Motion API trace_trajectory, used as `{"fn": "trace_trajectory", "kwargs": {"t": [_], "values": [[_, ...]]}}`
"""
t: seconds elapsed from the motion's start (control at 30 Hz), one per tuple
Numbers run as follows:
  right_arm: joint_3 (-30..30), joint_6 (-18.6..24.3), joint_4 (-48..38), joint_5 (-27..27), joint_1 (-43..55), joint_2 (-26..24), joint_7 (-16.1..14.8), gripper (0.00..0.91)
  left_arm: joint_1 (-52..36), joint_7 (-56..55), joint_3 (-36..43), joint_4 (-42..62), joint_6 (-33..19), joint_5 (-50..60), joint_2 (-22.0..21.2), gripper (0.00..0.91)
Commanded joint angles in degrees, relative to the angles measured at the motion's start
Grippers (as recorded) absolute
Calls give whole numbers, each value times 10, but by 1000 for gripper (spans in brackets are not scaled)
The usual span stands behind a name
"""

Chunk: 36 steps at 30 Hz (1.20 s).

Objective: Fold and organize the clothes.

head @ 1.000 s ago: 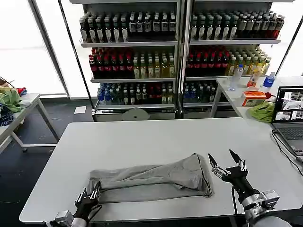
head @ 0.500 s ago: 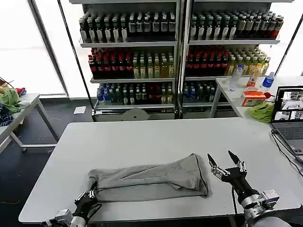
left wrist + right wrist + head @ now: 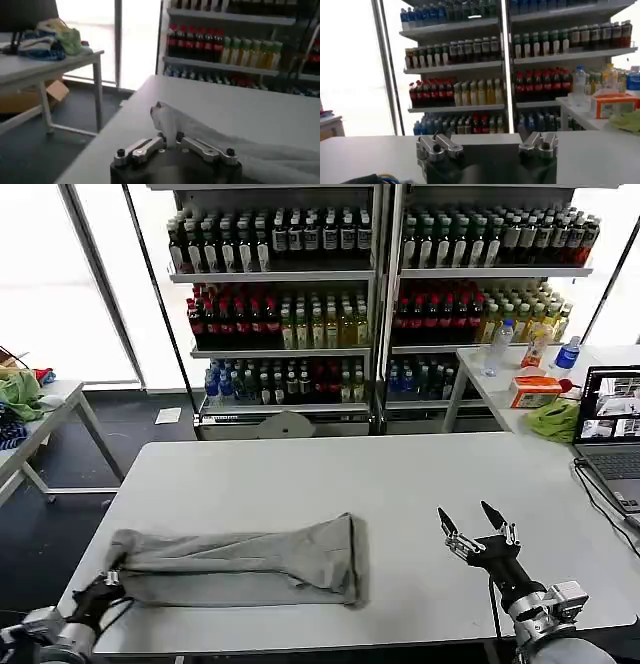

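The left gripper sits at the near left corner of the table, its fingers pinched on one end of the folded grey shirt; in the left wrist view the cloth rises in a small peak straight out from between the closed fingers, so the hold is on a bunched tip, not on a wide stretch of hem. From that grip the shirt runs away as a long flat band along the table's near edge, its far end lying free, well short of the right gripper; that gripper hovers above bare tabletop with its fingers spread wide and nothing between them.

The step in hand looks like dragging the band sideways to place it. To do it well, I would keep the pull low and parallel to the surface so the folds stay stacked; a lift would let the layers slide apart. The grip is already close to the table's corner, so any further pull risks taking cloth over the edge; better to let go while the whole band rests on the top.
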Motion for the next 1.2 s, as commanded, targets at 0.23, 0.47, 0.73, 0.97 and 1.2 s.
{"fn": "trace_trajectory", "kwargs": {"t": [0.23,0.47,0.73,0.97,1.2], "values": [[4,2,-1,2,-5,-2,-2,907,17,20,-64,-74,14,-63,150,10],[9,2,0,-2,-9,5,-2,907,-32,-13,105,-132,38,-65,174,10],[25,2,2,-11,-29,21,-4,907,-99,-66,276,-130,39,-68,176,10],[44,5,2,-16,-50,37,-6,907,-119,-99,372,-130,37,-73,145,10],[51,7,5,-22,-61,51,-8,907,-138,-124,452,-112,14,-75,109,10]]}}
